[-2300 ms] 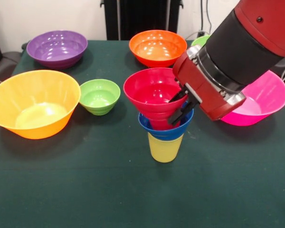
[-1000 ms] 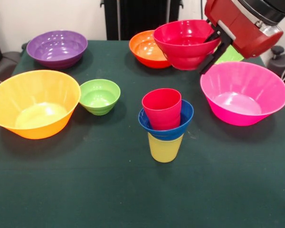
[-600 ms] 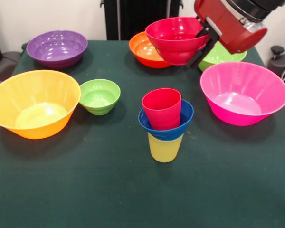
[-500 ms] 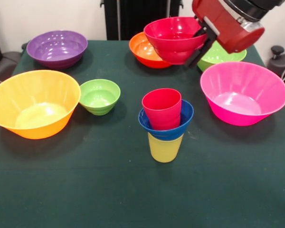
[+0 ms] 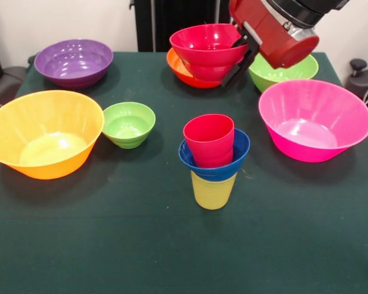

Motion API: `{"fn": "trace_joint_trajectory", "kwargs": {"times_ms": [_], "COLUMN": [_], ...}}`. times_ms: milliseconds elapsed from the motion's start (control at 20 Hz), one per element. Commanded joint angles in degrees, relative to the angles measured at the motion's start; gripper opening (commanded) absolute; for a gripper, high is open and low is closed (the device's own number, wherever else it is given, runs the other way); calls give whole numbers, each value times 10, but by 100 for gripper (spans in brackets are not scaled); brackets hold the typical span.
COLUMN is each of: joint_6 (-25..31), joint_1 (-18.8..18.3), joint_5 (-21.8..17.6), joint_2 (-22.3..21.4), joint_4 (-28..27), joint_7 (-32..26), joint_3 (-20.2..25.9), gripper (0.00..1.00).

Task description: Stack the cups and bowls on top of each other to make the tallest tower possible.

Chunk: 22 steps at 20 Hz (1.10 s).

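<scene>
Near the middle of the dark green table (image 5: 110, 245) stood a short stack: a yellow cup (image 5: 213, 191) upright at the bottom, a small blue bowl (image 5: 233, 160) seated in its mouth, and a red cup (image 5: 209, 140) standing upright inside the blue bowl. Toward the back of the table, the gripper (image 5: 238, 56) on the red and black arm (image 5: 276, 27) held a small red bowl (image 5: 205, 50) in the air, its jaws closed on the bowl's right rim, one black finger inside the bowl and one running down its outer wall. The red bowl hung mouth up, roughly level, well apart from the stack and directly in front of a medium orange bowl (image 5: 178, 66), which showed only as a sliver at its left side. Just right of the gripper, a medium green bowl (image 5: 288, 75) sat partly hidden behind the arm. A large pink bowl (image 5: 314, 119) sat at the right side of the table, near the stack but not touching it. On the left side sat a large orange-yellow bowl (image 5: 43, 131), with a small green bowl (image 5: 129, 124) just beside its right rim. A medium purple bowl (image 5: 73, 61) sat at the back left corner. All the resting bowls sat mouth up on the cloth, each one empty.
</scene>
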Motion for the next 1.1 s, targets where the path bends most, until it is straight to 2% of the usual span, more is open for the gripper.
{"fn": "trace_joint_trajectory", "kwargs": {"times_ms": [50,550,1100], "joint_6": [-30,-13,-41], "joint_1": [2,-14,-15], "joint_5": [-54,-45,-44], "joint_2": [2,20,25], "joint_4": [40,1,2], "joint_7": [-13,-6,-3], "joint_3": [90,86,90], "gripper": [0,0,0]}}
